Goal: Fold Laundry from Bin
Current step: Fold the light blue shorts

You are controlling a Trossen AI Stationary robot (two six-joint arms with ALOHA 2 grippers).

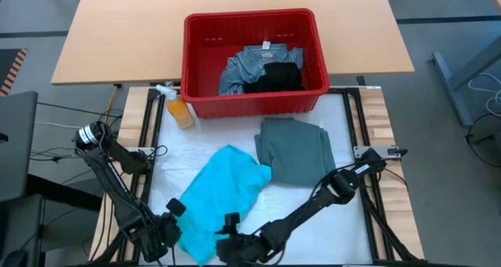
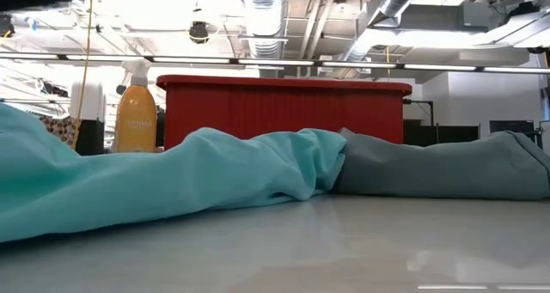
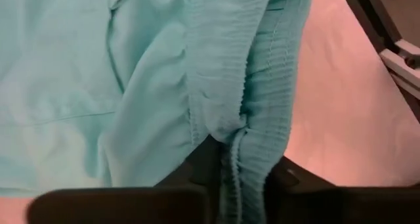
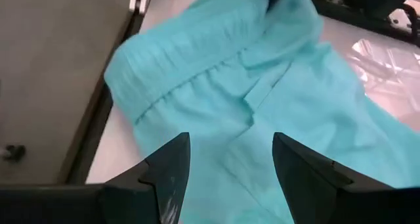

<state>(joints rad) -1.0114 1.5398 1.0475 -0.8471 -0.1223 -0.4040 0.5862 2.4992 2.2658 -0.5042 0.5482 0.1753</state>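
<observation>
The turquoise garment (image 1: 223, 185) lies rumpled on the white table cover, left of centre, and also shows in the low view (image 2: 172, 173). My left gripper (image 1: 168, 224) is shut on its near left edge (image 3: 243, 165). My right gripper (image 1: 229, 239) is open over the garment's near edge, one finger on either side of a stretch of cloth (image 4: 230, 158). The grey-green garment (image 1: 296, 149) lies folded to the right of it. The red bin (image 1: 250, 20) stands at the far side and holds the blue-grey garment (image 1: 246, 63) and the black one (image 1: 274, 77). My left gripper pinches the turquoise garment's ribbed, gathered edge band (image 3: 262, 119) between its two fingers, with more than one layer bunched in. The cloth runs slack from the fingers out over the table. My right gripper: I cannot tell whether its open fingers (image 4: 170, 165) touch the cloth below them.
An orange spray bottle (image 1: 178, 110) stands by the bin's near left corner. Dark frame rails (image 1: 149, 142) run along both sides of the white cover. The bin rests on a wooden table (image 1: 117, 40) behind the work area.
</observation>
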